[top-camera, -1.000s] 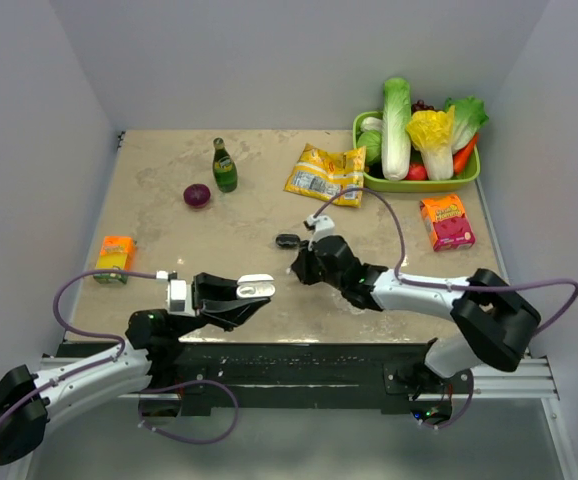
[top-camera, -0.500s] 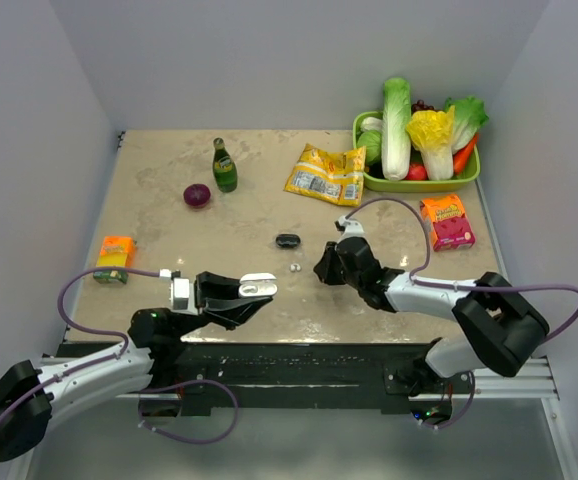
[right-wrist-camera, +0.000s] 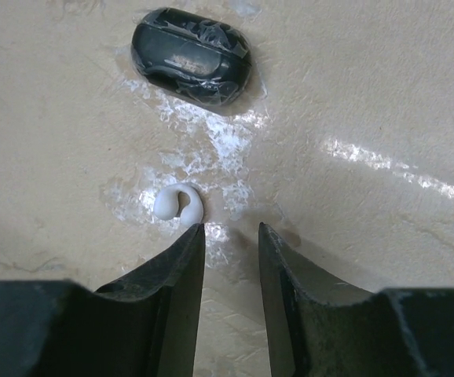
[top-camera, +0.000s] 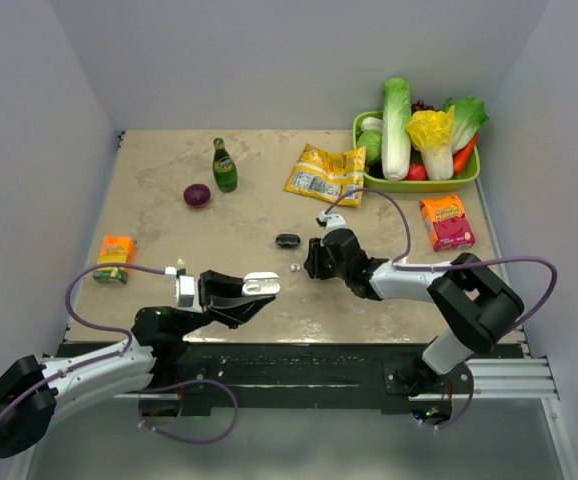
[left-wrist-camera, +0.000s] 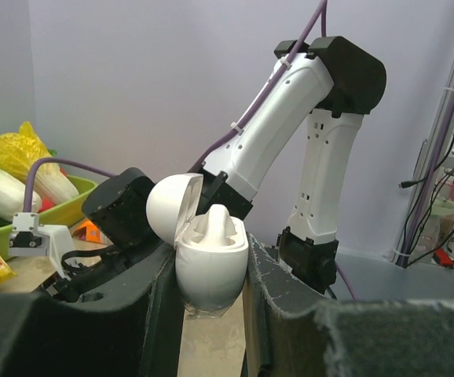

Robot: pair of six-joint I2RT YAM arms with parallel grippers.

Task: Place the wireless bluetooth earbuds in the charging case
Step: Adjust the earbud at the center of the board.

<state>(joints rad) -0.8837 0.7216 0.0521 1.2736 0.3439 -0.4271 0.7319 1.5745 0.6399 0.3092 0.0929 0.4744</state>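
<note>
Right wrist: right gripper (right-wrist-camera: 228, 236) slightly parted, empty — earbud (right-wrist-camera: 177, 204) left of centre; left gripper (left-wrist-camera: 211, 306) clamps open charging case (left-wrist-camera: 210, 263).

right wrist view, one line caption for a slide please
Empty right gripper, jaws apart, above the table beside a white earbud, a black oval object beyond.

A black pod (right-wrist-camera: 192, 56) lies just beyond the earbud (right-wrist-camera: 178, 204); bare table (right-wrist-camera: 368, 94) opens on its other sides.
</note>
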